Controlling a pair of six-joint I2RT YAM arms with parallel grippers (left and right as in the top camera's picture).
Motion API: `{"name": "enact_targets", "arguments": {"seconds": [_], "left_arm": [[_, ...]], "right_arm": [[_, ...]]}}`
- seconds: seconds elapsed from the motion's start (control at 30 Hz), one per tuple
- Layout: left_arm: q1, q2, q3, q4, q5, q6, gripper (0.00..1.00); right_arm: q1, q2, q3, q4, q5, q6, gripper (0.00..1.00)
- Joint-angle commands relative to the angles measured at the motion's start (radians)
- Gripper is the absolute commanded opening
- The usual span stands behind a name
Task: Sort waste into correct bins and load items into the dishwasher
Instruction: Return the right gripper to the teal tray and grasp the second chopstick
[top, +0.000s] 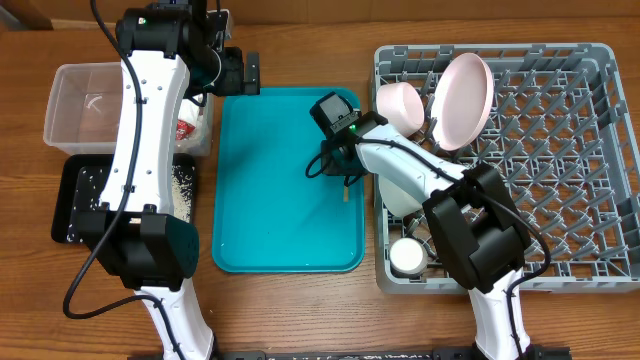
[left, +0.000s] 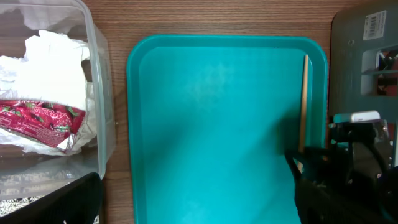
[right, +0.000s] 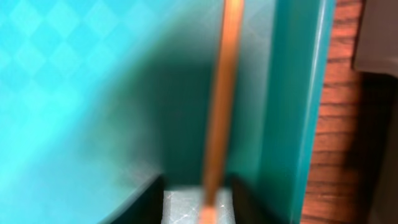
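My right gripper (right: 196, 196) straddles the chopstick (right: 221, 93), jaws apart, not yet clamped. Stick lies on the teal tray (right: 298, 93), just beside its right wall. Advise centring, closing squarely, lifting clear toward the dish rack (top: 600, 150). My left gripper (top: 245, 72): spread, empty.

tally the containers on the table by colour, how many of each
clear tub: 1
black tray: 1
teal tray: 1
grey rack: 1
total: 4
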Motion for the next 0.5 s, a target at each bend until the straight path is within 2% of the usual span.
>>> {"name": "enact_targets", "arguments": {"seconds": [0.0,0.13,0.47], "left_arm": [[-0.002,-0.006,0.020,0.001,0.008,-0.006,1.00],[-0.002,-0.006,0.020,0.001,0.008,-0.006,1.00],[-0.002,-0.006,0.020,0.001,0.008,-0.006,1.00]], "right_arm": [[-0.002,0.024,0.009,-0.005,-0.055,0.003,0.04],[-0.002,0.023,0.052,-0.039,-0.054,0.008,0.04],[0.024,-0.060,0.323,-0.312,-0.054,0.007,0.04]]}}
